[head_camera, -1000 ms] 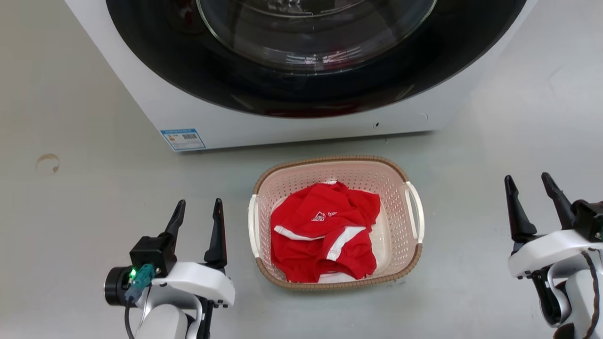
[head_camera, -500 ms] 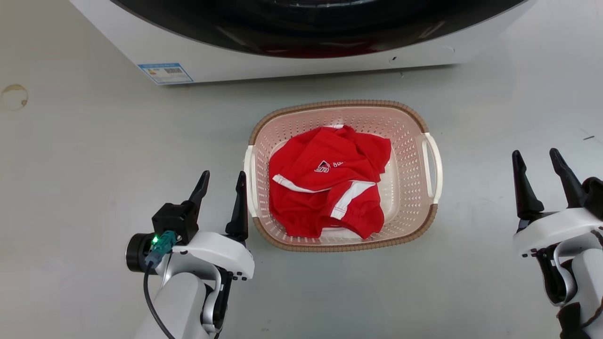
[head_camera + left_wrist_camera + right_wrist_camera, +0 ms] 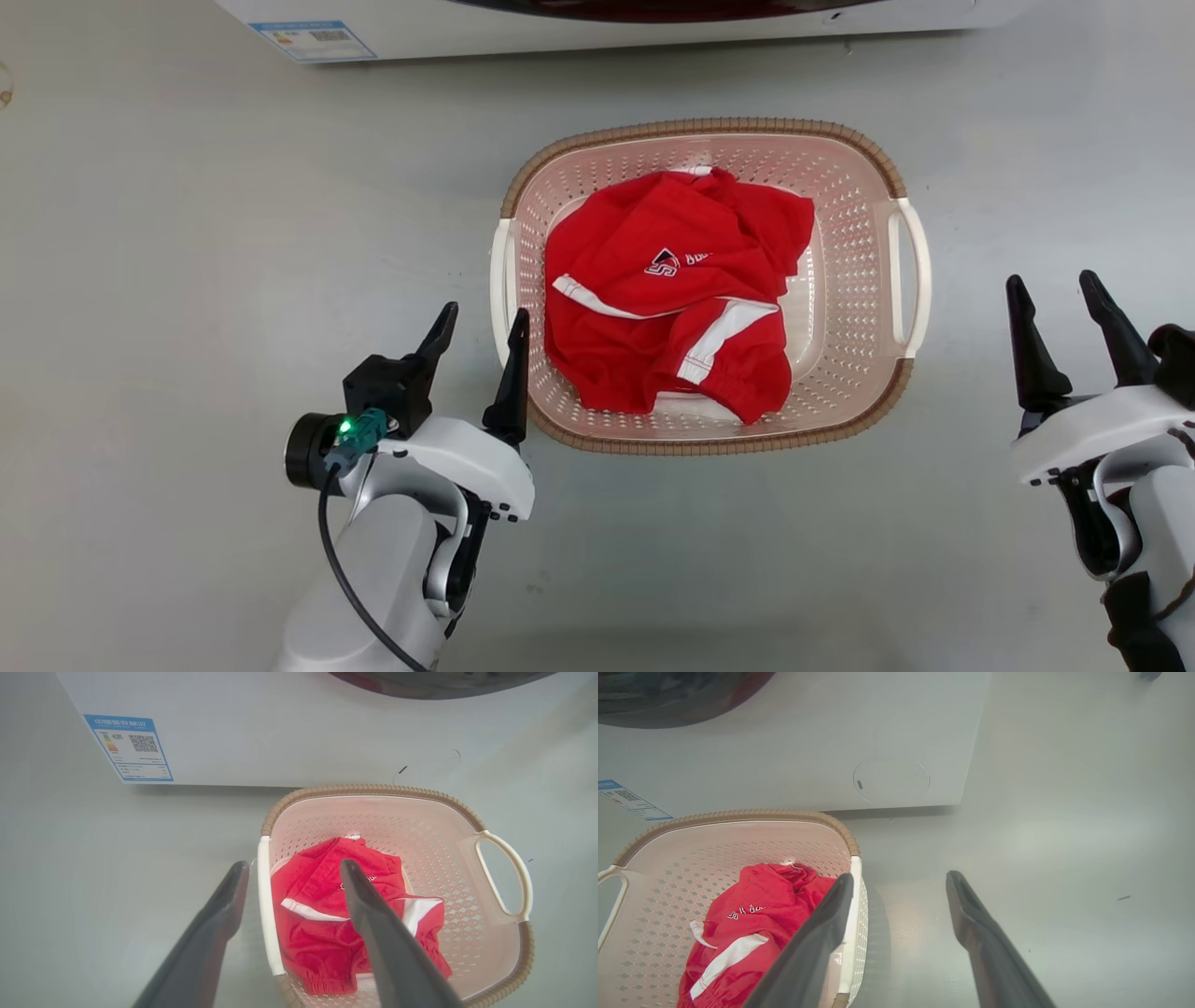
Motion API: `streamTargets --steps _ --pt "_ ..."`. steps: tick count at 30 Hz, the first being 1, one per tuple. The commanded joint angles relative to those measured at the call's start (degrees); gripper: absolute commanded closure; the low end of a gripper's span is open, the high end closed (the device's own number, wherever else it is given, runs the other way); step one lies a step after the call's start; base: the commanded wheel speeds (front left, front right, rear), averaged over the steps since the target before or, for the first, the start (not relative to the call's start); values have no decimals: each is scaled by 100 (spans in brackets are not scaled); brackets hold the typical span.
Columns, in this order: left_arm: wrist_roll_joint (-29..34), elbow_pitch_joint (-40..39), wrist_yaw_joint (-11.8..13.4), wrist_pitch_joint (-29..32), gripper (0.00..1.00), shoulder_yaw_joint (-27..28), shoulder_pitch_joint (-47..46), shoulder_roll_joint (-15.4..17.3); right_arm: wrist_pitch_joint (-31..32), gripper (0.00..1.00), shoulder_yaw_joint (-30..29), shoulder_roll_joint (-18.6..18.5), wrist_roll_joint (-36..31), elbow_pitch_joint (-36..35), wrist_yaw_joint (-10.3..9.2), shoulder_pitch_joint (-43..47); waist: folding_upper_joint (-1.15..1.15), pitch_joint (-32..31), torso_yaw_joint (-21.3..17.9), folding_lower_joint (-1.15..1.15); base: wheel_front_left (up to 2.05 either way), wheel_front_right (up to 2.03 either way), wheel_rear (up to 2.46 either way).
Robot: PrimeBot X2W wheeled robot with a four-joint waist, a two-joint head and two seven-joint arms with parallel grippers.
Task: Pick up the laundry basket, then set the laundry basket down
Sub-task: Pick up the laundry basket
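The laundry basket (image 3: 702, 125), pale pink with a brown woven-look rim, stands on the floor in front of the washing machine with a red garment (image 3: 672, 280) in it. My left gripper (image 3: 484, 315) is open at the basket's left side. In the left wrist view the white left handle (image 3: 264, 905) runs between the fingers of the left gripper (image 3: 293, 864), gripped by neither. My right gripper (image 3: 1050, 280) is open, a short way right of the right handle (image 3: 920, 271). In the right wrist view the right gripper (image 3: 901, 876) has its left finger just beside the basket (image 3: 738, 814).
The white washing machine (image 3: 597, 23) stands just beyond the basket, with a blue label (image 3: 128, 749) on its lower front. Bare grey floor (image 3: 187, 233) lies to the left, right and front of the basket.
The head camera has dipped, so the washing machine slid up and the basket looks larger. My left gripper has closed in on the left handle. The right gripper stands nearer the right handle.
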Motion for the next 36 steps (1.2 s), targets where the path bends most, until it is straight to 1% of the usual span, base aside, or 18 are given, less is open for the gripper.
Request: streamTargets --steps 1,8,12,18,25,36 --pt "-87 -24 -32 -60 0 74 -78 80 -83 0 143 -102 60 -40 25 -17 0 133 44 0 0 0 0" --pt "-273 434 -93 -60 0 -287 -476 80 -83 0 365 -140 163 174 25 -222 0 451 63 0 0 0 0" --pt "-357 660 -134 -60 0 -405 -703 80 -83 0 455 -145 230 308 25 -396 0 588 52 0 0 0 0" --pt "-434 940 -213 -60 0 -435 -1012 80 -83 0 599 -151 301 515 25 -680 0 781 41 0 0 0 0" --pt "-518 1146 -322 -60 0 -424 -1289 80 -83 0 744 -177 387 566 25 -883 0 970 60 0 0 0 0" --pt "-597 1599 -486 -60 0 -401 -1672 80 -83 0 1387 -166 694 881 25 -1313 0 1330 29 0 0 0 0"
